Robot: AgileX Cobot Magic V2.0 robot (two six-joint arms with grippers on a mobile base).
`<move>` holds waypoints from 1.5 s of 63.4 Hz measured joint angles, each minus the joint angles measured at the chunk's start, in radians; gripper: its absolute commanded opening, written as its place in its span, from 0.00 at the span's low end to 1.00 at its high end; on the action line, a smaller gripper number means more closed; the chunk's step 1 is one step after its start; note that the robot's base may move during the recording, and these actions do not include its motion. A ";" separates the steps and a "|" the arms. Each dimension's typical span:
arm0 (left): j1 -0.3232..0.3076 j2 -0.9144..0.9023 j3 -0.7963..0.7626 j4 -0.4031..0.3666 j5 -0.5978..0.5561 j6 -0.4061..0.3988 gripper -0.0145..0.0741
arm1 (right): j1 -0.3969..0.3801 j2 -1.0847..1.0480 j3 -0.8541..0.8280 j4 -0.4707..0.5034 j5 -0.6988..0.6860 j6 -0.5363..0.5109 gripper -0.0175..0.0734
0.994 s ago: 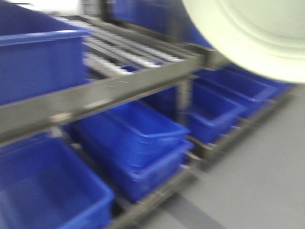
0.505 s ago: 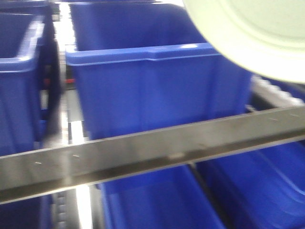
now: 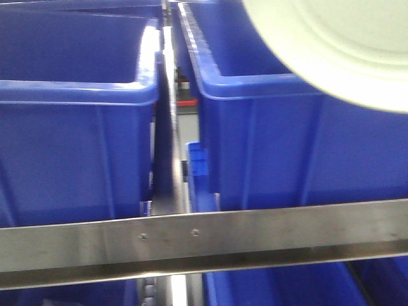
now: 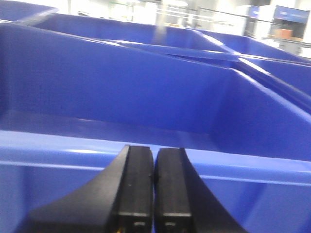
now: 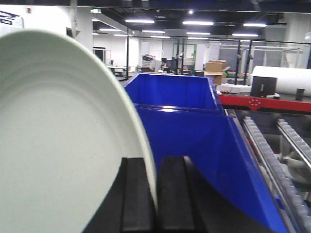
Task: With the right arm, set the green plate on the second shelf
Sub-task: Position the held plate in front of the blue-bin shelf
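Mint-pale and matte, the green plate [image 5: 63, 145] is held on edge, its rim pinched between the narrowed jaws of the right gripper [image 5: 156, 199]. In the front view it is seen at upper right, before the right blue bin [image 3: 268, 146]. The left blue bin [image 3: 70, 127] is set just beside that one. A steel shelf rail [image 3: 255, 236] is run across near both. The left gripper [image 4: 154, 189] is closed on nothing, jaws touching, near a bin rim [image 4: 243, 167].
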 measured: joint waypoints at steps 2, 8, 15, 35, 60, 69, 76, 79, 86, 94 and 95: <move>0.000 0.000 0.000 0.000 0.000 0.000 0.31 | 0.000 0.000 0.000 0.000 0.000 0.000 0.25; 0.000 0.000 0.000 0.000 0.000 0.000 0.31 | 0.000 0.000 0.000 0.000 0.000 0.000 0.25; 0.000 0.000 0.000 0.000 0.000 0.000 0.31 | 0.000 0.000 0.000 0.000 0.000 0.000 0.25; 0.000 0.000 0.000 0.000 0.000 0.000 0.31 | 0.000 0.000 0.000 0.000 0.000 0.000 0.25; 0.000 0.000 0.000 0.000 0.000 0.000 0.31 | 0.000 0.000 0.000 0.000 -0.005 0.000 0.25; 0.000 0.000 0.000 0.000 0.000 0.000 0.31 | 0.000 0.000 0.000 0.000 -0.009 0.000 0.25; 0.000 0.000 0.000 0.000 0.000 0.000 0.31 | 0.000 0.000 0.000 0.000 -0.021 0.000 0.25; 0.000 0.000 0.000 0.000 0.000 0.000 0.31 | 0.000 0.000 0.000 0.000 -0.024 0.000 0.25; 0.000 0.000 0.000 0.000 0.000 0.000 0.31 | 0.000 0.000 0.000 0.000 -0.024 0.000 0.25; 0.000 0.000 0.000 0.000 0.000 0.000 0.31 | 0.000 0.023 -0.007 0.020 0.007 0.000 0.25; 0.000 0.000 0.000 0.000 0.000 0.000 0.31 | 0.000 0.031 -0.014 0.025 0.015 0.000 0.25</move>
